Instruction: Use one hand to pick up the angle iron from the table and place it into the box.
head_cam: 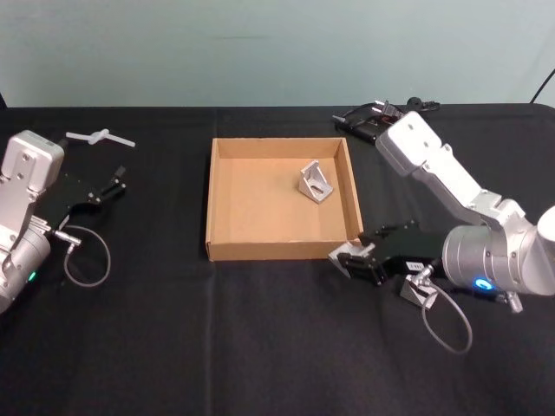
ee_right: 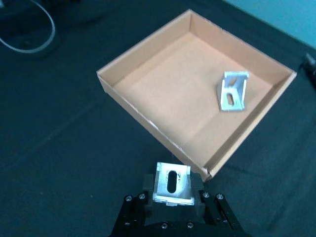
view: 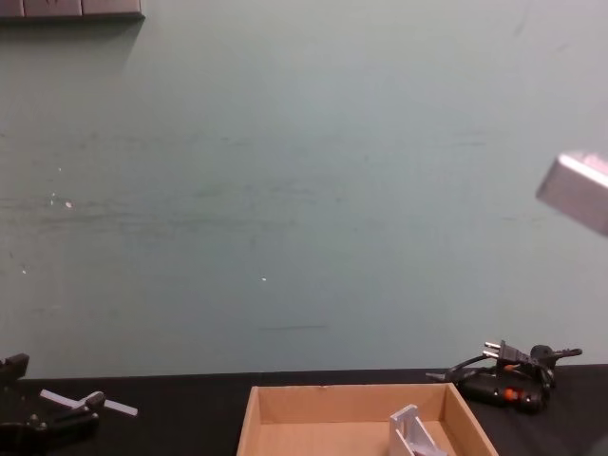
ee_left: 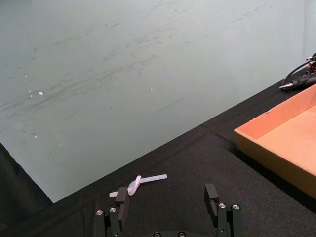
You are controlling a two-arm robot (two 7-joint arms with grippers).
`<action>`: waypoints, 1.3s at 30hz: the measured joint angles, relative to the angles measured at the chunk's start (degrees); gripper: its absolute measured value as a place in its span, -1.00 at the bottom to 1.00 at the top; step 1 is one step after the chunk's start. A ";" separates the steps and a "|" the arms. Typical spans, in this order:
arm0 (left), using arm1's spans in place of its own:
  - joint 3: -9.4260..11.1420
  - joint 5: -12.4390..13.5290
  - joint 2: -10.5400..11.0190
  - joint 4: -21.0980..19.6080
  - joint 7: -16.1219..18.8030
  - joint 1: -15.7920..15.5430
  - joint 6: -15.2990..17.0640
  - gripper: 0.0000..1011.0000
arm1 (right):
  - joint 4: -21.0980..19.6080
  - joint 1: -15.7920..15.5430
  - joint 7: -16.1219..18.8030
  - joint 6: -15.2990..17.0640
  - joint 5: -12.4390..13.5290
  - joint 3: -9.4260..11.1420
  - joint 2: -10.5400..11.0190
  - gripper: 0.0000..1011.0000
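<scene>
My right gripper [head_cam: 354, 260] hovers just outside the front right corner of the tan box [head_cam: 269, 250], shut on a silver angle iron [head_cam: 339, 253]. In the right wrist view the slotted angle iron [ee_right: 172, 182] sits clamped between the black fingers of the gripper [ee_right: 172, 191], close to the box's near corner [ee_right: 143, 116]. A second angle iron [head_cam: 315, 182] lies inside the box toward its far right, also seen from the right wrist [ee_right: 232, 91] and the chest [view: 410, 432]. My left gripper [ee_left: 168, 202] is parked open at the far left of the table [head_cam: 173, 347].
A white plastic piece [head_cam: 97, 136] lies at the back left, just ahead of the left gripper [ee_left: 138, 182]. Black cables and a plug [head_cam: 381, 113] sit behind the box's right corner. A loose cable loop [head_cam: 87, 260] hangs by the left arm.
</scene>
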 joint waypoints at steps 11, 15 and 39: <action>0.00 0.00 0.00 0.00 0.00 0.00 0.00 0.99 | 0.54 5.15 1.03 -0.53 -0.48 -1.21 -1.71 -0.11; 0.00 0.00 0.00 0.00 0.00 0.00 0.00 0.99 | 3.25 7.91 1.37 -2.11 -0.84 -2.56 -3.09 -0.11; 0.00 0.00 0.00 0.00 0.00 0.00 0.00 0.99 | 32.08 23.09 2.19 -17.26 -5.15 -9.95 -14.80 -0.11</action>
